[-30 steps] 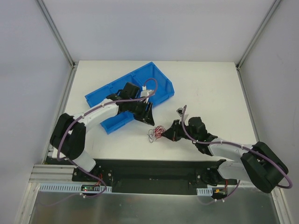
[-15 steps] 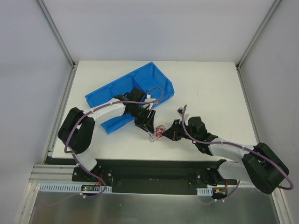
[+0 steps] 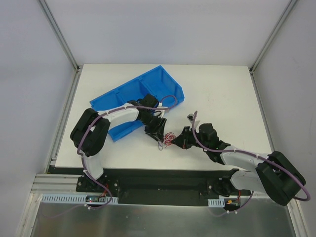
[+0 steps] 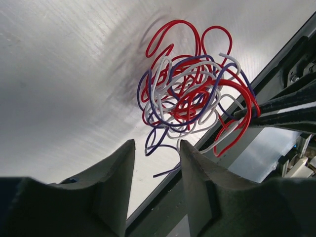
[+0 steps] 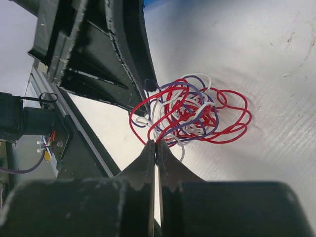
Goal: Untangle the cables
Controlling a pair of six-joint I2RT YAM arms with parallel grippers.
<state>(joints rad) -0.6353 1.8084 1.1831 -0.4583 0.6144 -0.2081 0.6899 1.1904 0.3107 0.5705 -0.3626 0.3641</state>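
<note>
Hovering with jaws partly apart and gripping nothing, the left gripper (image 3: pixel 158 131) is pointing at the cables (image 3: pixel 168 138), which are hanging tangled above the white table (image 3: pixel 222 94) just beside it. The right gripper (image 3: pixel 174 143) is pinching their right edge, fingers pressed together.

I see a blue divided bin (image 3: pixel 153 84) lying askew on the far left of the white table (image 3: pixel 222 89). Pale walls (image 3: pixel 163 29) stand around it, and a black base plate (image 3: pixel 163 180) runs along the near edge.
</note>
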